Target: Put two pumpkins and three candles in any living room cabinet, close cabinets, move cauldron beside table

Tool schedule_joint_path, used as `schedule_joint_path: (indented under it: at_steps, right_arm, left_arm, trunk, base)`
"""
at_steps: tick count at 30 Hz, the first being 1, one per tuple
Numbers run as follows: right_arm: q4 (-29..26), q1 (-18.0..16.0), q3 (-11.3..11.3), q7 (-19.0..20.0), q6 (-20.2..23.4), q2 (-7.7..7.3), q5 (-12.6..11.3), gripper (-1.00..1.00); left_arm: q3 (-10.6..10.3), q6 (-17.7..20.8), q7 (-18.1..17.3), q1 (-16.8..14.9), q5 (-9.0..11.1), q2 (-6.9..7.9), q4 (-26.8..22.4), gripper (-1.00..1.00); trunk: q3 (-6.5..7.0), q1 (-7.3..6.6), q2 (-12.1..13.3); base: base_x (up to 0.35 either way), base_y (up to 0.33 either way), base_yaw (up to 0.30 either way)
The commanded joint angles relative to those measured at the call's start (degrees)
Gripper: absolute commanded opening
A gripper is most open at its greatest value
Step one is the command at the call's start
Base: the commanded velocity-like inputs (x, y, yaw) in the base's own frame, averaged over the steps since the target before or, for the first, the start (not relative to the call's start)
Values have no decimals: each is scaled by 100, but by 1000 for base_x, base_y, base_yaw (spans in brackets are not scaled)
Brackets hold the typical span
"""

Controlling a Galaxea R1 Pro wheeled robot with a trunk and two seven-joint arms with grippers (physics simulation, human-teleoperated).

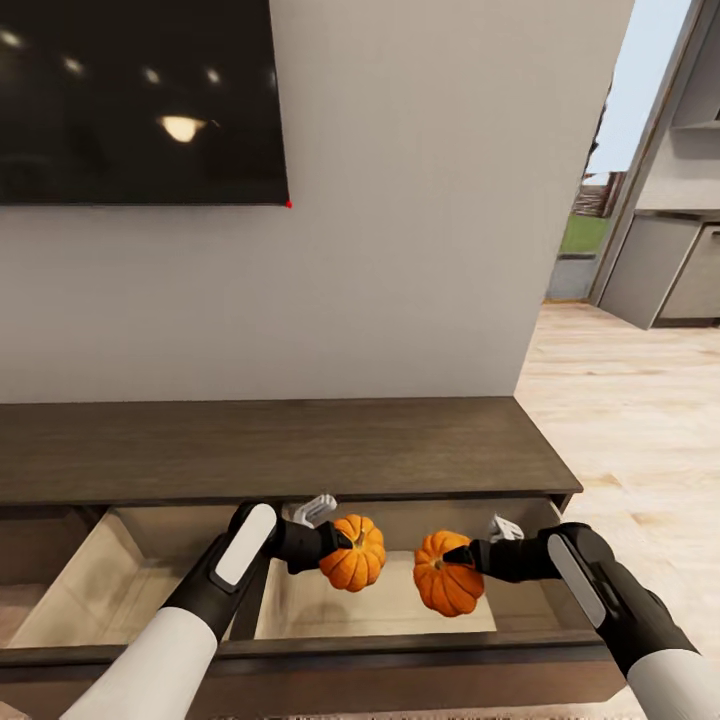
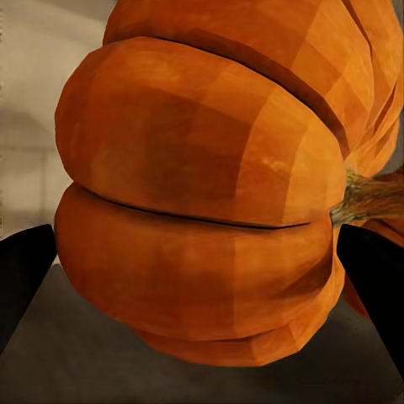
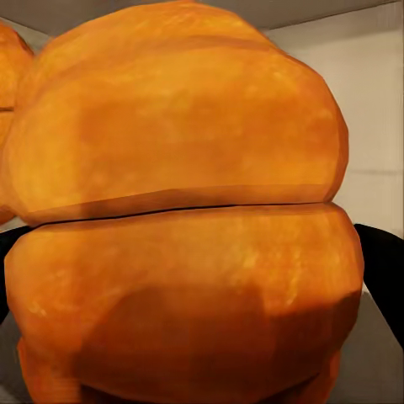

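Both jaws clamp pumpkins, over drawer

A dark screen hangs on the grey wall; pale wood floor.

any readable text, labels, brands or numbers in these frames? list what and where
None. No text, brand, number or sign reads on the pumpkin in the left gripper, the pumpkin in the right gripper, the cabinet, or the dark wall screen, which carries light reflections and a tiny red dot at its corner.
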Motion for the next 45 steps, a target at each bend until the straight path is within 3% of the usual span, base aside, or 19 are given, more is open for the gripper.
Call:
schedule_joint_path:
  at_steps: [1, 8, 17, 28, 45]
  right_arm:
    - [1, -5, 10, 57, 8, -4, 45, -100]
    - [-77, -5, 15, 50, 8, -5, 53, -100]
    - [-97, -5, 17, 49, 8, -4, 60, -100]
    - [-98, -1, 28, 42, 8, -4, 62, -100]
    - [-198, 3, 121, 49, 8, -4, 62, -100]
  left_arm:
    - [-6, -2, 64, -3, 71, 0, 3, -100]
    - [7, -92, 58, -7, 71, -4, 205, -100]
    - [-4, -238, 54, -6, 81, 1, 249, -100]
    - [-10, -303, 45, -3, 89, 47, 249, -100]
    - [-14, -306, 40, -5, 80, 50, 400, -100]
  trunk:
    - [-28, 1, -4]
    - [-183, 19, -14]
    - [-183, 19, -14]
    - [-183, 19, -14]
    - [-183, 19, -14]
  base:
    - [0, 0, 0]
    - [0, 0, -42]
    - [0, -12, -97]
    - [0, -282, -3]
    - [51, -59, 107]
